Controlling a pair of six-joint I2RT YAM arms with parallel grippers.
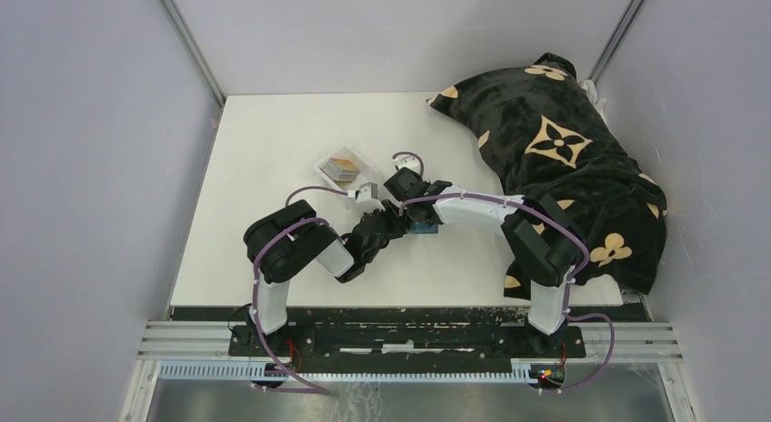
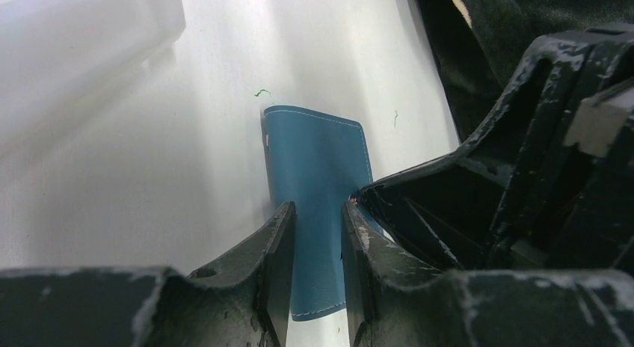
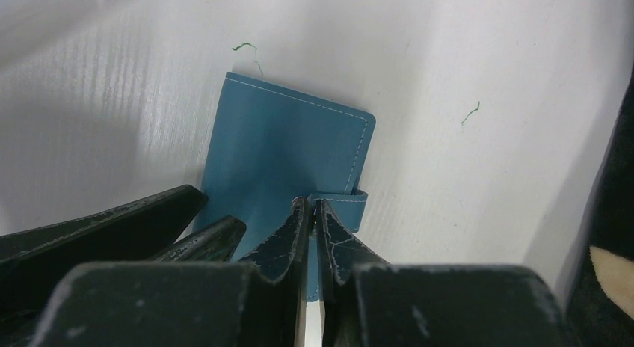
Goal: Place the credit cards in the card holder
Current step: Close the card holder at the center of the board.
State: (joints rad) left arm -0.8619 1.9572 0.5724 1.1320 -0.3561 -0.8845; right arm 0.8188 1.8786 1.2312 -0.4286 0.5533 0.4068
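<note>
White worktop (image 1: 236,296) fills the middle of the overhead view. A black blanket (image 1: 564,158) with tan flower shapes is heaped along its right side, over the far right corner. Both arms reach in and meet near the centre (their wrists crowd close together there). Just beyond them, to the left, sits a clear plastic tray (image 1: 323,167) with the cards (image 1: 344,165) lying inside it, close beside the left gripper.

The teal wallet (image 3: 291,145) lies closed and flat on the worktop under the two wrists, its snap tab wrapped round the right edge. The left gripper (image 2: 319,212) stands partly open over the wallet, whose leather shows in the gap between its fingers. The right gripper (image 3: 310,205) is closed to a sliver with its tips at the tab; whether it pinches the tab, I cannot tell. A green thread (image 3: 247,48) lies just past the wallet's far edge.
</note>
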